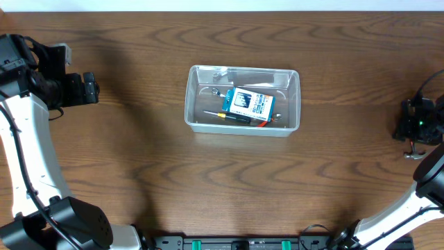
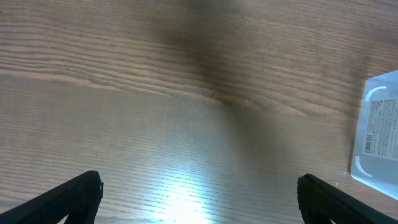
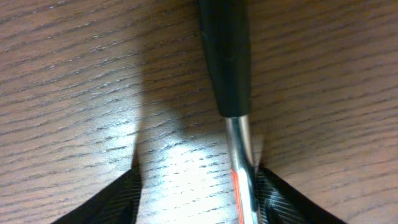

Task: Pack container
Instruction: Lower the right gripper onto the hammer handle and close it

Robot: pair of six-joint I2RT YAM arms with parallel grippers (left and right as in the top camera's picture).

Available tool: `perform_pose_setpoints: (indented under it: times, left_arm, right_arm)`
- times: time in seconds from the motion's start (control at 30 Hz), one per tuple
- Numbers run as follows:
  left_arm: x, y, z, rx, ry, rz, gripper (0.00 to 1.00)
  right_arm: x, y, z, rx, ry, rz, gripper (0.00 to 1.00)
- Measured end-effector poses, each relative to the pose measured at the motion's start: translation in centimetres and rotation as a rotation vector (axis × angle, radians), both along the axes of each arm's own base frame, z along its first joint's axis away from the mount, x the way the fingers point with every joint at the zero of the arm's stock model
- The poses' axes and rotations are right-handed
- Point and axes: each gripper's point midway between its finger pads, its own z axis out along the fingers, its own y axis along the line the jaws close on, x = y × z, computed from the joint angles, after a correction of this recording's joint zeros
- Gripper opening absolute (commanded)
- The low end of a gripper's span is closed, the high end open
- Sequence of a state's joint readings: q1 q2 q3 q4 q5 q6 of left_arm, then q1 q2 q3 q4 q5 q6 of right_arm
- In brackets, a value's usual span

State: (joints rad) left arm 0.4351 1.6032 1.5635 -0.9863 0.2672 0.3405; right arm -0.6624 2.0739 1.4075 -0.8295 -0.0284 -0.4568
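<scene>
One black-handled tool (image 3: 226, 62) in right wrist view, container (image 1: 196, 104) overhead

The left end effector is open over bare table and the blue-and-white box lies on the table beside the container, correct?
Not quite: the blue-and-white box lies inside the container, not beside it, as the overhead view shows. The left end effector is open over bare table.

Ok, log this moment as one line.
container: centre, box inside | left pincer: open, over table | right pincer: open, straddling tool
</scene>
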Motion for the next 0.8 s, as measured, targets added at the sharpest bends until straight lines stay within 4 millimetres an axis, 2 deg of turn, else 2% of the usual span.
perform_pose_setpoints:
  times: [0.07,0.17,0.4,0.57,0.7,0.8]
  left_arm:
    - [0.00,0.00,0.00,0.000,0.000,0.000,0.98]
    - [0.00,0.01,0.00,0.000,0.000,0.000,0.98]
    - [0.00,0.01,0.00,0.000,0.000,0.000,0.98]
    - [0.00,0.00,0.00,0.000,0.000,0.000,0.98]
    - [0.00,0.00,0.00,0.000,0.000,0.000,0.98]
    - [0.00,0.01,0.00,0.000,0.000,0.000,0.98]
  right_arm:
    - [0.00,0.01,0.00,0.001,0.000,-0.003,0.52]
    - [0.01,0.03,0.00,0.002,-0.001,-0.006,0.40]
    - [0.02,0.03,0.00,0.003,-0.002,-0.022,0.34]
    - [0.03,0.04,0.00,0.005,-0.002,-0.031,0.21]
    - [0.06,0.06,0.00,0.006,-0.004,-0.032,0.07]
    - [0.08,0.06,0.04,0.008,-0.005,-0.042,0.05]
